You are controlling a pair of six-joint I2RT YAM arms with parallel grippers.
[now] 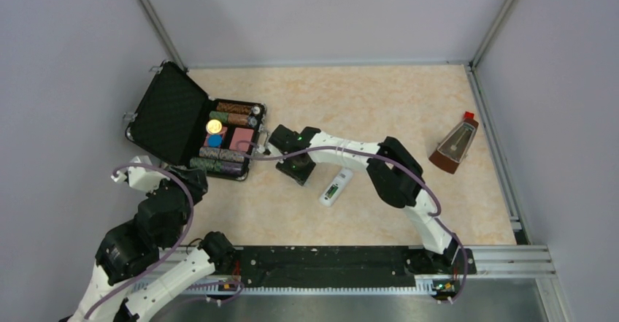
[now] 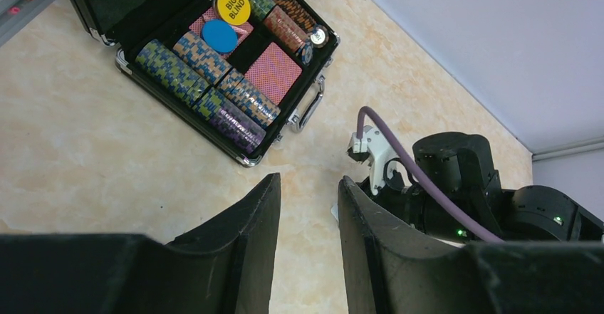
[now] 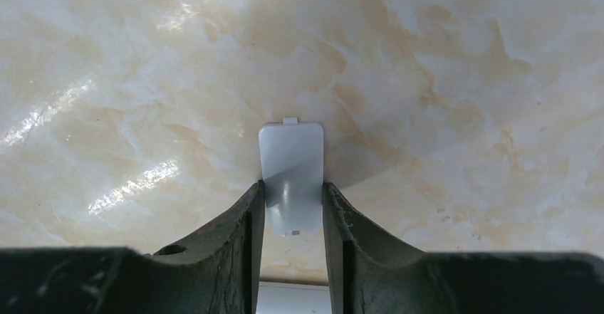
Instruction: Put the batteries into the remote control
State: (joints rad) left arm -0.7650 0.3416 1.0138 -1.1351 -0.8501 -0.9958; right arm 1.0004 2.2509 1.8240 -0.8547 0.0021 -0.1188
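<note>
Remote control (image 1: pixel 335 188): one, near centre of the top view.
White cover piece (image 3: pixel 290 179): one.
Black case (image 1: pixel 175 114): one, at ten o'clock.
Round markers in the case: two, namely one yellow marker (image 2: pixel 233 6) and one blue marker (image 2: pixel 219 35).
Chip rolls (image 2: pixel 173 67): several; exact count not determinable.
Metronome (image 1: pixel 454 144): one, at three o'clock.
Robot arms: two, namely left arm (image 1: pixel 146 220) and right arm (image 1: pixel 394 172).

My right gripper (image 3: pixel 293 189), pinching the cover (image 3: pixel 290 150), sits low between the case (image 1: pixel 182 117) and the remote (image 1: pixel 334 189), both near. Its arm (image 1: pixel 394 169) arches across mid-table, barring my left gripper (image 2: pixel 310 186), which hangs with fingers parted by the case's front edge. Open table (image 1: pixel 379 96) lies beyond, up to the metronome (image 1: pixel 454 145) at right.
</note>
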